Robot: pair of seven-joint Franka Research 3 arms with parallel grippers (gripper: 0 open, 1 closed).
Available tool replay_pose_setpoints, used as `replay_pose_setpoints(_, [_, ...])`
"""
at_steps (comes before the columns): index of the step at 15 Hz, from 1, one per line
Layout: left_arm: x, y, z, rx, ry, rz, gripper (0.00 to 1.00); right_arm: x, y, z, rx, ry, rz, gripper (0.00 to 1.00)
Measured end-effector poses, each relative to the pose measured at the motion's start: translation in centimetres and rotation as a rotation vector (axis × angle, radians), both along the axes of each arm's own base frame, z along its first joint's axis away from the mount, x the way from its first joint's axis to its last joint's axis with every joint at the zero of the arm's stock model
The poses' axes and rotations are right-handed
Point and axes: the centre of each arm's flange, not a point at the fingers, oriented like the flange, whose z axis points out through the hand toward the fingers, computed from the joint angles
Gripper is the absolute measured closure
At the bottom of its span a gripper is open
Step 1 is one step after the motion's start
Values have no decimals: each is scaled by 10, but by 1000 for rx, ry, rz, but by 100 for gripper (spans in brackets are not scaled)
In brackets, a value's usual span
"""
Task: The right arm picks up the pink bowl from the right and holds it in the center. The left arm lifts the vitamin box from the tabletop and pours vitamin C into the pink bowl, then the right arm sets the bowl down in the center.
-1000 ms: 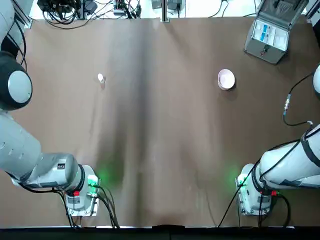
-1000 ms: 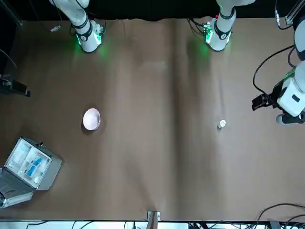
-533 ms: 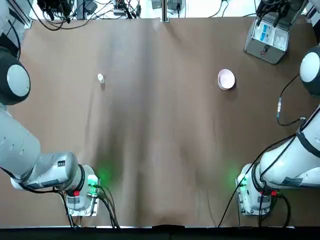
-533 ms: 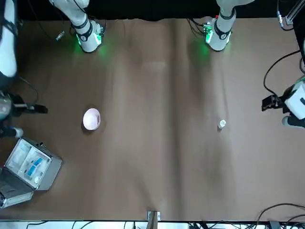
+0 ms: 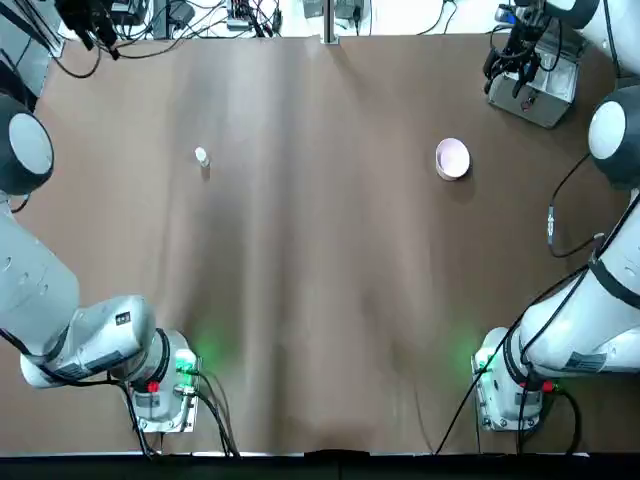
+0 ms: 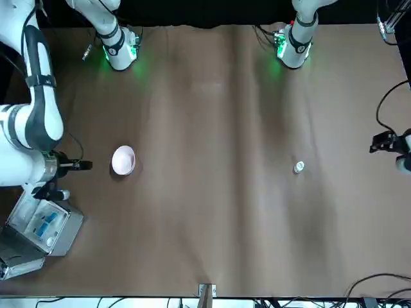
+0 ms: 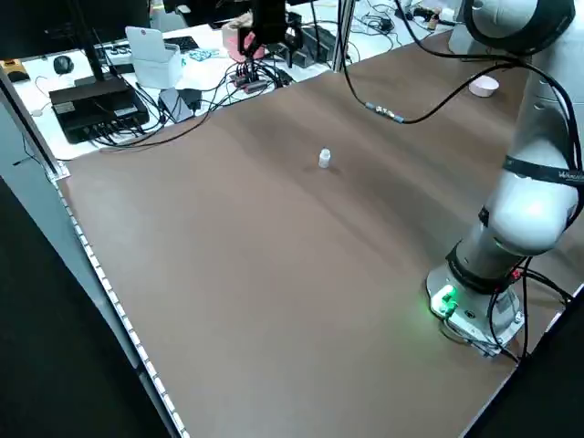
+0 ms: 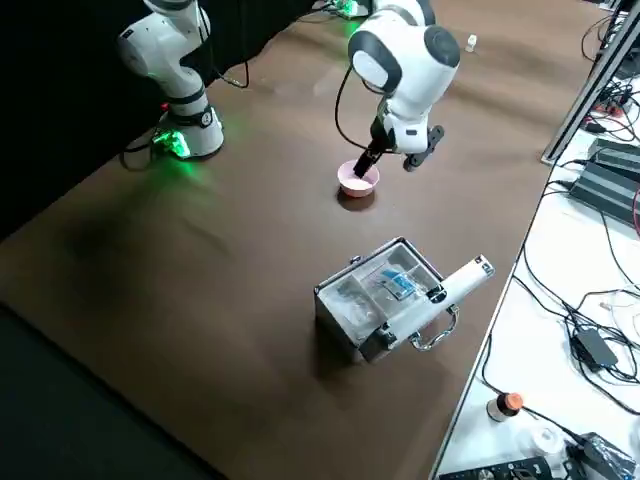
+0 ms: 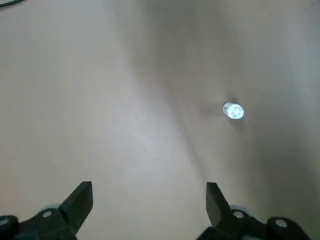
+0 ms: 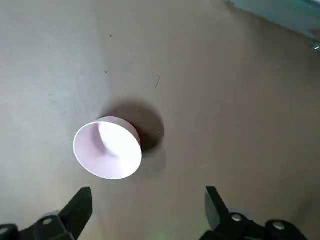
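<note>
White side table [image 8: 567, 320], dark monitor [image 7: 68, 23].

Beyond my right gripper's fingers [image 10: 77, 212], light glares off the pink bowl [image 10: 107, 148], washing out its inside, and a soft dark shadow falls right beside it on the tabletop [image 10: 225, 125].

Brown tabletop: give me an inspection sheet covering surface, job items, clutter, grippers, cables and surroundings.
Surface: wide matte brown tabletop, faint lengthwise creases.
Job's things: round pale pink bowl, on the right, no contents seen; small white cylindrical container, upright, on the left.
Clutter: grey metal-edged case, lid open, blue-and-white contents, far right.
Right gripper: black, open, empty, raised near the bowl and case.
Left gripper: black, open, empty, raised beyond the far left edge.
Cables: black cables along both arms; more tangled beyond the far edge.
Surroundings: white side table with electronics; people: nothing seen.
</note>
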Motion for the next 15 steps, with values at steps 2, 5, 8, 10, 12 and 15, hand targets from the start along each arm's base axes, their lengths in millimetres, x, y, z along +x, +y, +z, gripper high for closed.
replay_pose_setpoints(2, [-9, 59, -13, -108, -18, -67, 0, -9, 2, -30, 12, 11, -9, 1])
replay_pose_setpoints(5, [-23, 137, -56, -273, -58, -111, 0, -21, 10, -66, 22, 2, -17, 1])
replay_pose_setpoints(8, [-36, 204, -117, -393, -128, -157, 0, -32, 15, -90, 28, 11, -20, 1])
replay_pose_setpoints(10, [-41, 227, -152, -485, -208, -198, 0, -38, 18, -106, 28, 24, -21, 1])
replay_pose_setpoints(12, [-45, 244, -178, -564, -294, -245, 0, -43, 20, -124, 27, 30, -22, 1])
replay_pose_setpoints(15, [-43, 247, -201, -635, -419, -394, 0, -52, 22, -150, 26, 68, -21, 3])
